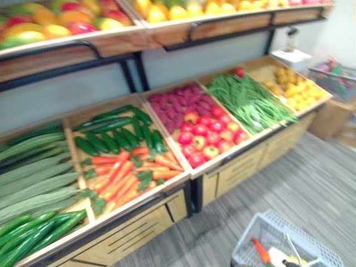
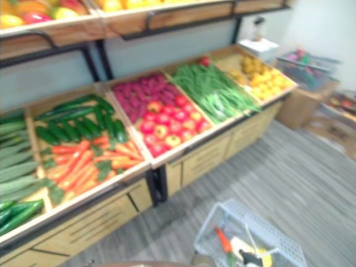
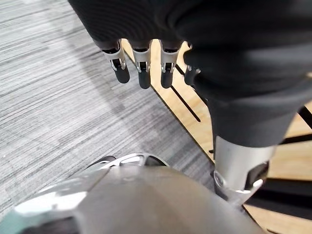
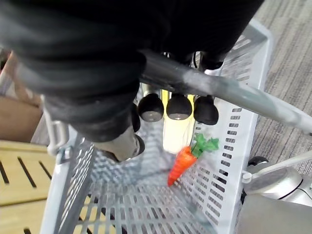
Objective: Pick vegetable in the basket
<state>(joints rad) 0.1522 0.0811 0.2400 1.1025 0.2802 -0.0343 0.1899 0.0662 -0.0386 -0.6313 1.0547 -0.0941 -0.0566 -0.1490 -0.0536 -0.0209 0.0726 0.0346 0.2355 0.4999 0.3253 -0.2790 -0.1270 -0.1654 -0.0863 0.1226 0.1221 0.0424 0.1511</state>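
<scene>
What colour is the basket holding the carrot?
The basket is pale grey, clearest in the right wrist view.

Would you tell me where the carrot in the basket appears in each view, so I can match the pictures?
Left eye view: carrot at the bottom edge, right of centre, in the basket.
Right eye view: carrot at the bottom edge, right of centre.
Right wrist view: carrot on the basket's floor, past the right hand curled round the handle.
Left wrist view: left hand, open, over floor and stand.
Shared landmark: the basket's grey lattice wall.
</scene>
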